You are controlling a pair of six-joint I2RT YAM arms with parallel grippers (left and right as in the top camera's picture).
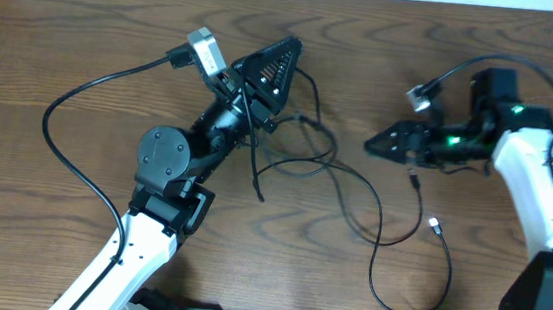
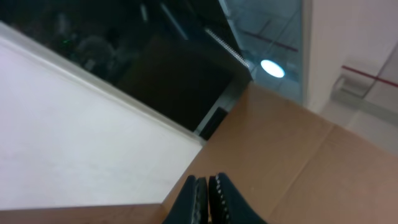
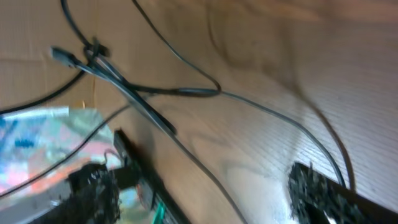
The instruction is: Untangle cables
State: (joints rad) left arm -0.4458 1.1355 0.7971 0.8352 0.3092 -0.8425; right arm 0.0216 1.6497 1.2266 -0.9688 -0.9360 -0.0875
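Closest to the lens are the fingers (image 3: pixel 93 196) of your right tool (image 3: pixel 202 183). One dark pad sits in each lower corner of the right wrist view, spread wide with a black cord running between them. Just beyond that gap the cables (image 3: pixel 134 93) cross. Two black cords run bunched together to a small knot, and a plug end (image 3: pixel 59 55) pokes out beside it.

From overhead, your right tool (image 1: pixel 373 143) sits in the far half of the table (image 1: pixel 68 16) toward the right edge, pointing left at the tangle. The cables (image 1: pixel 380 224) spread from the table's middle toward the near edge on the right. One small plug (image 1: pixel 414 182) lies just beside your right tool. A silver-tipped plug (image 1: pixel 434 225) lies nearer the near edge, and its cord loops down close to that edge and back up.

Your left tool (image 1: pixel 287 54) is up by the far edge, a little left of centre, tilted off the table. In the left wrist view its fingers (image 2: pixel 219 190) are pressed together, leaving only a hairline between them. A black cord (image 1: pixel 254 158) runs past that tool down to the table's middle. You cannot tell from these views whether it is pinched.
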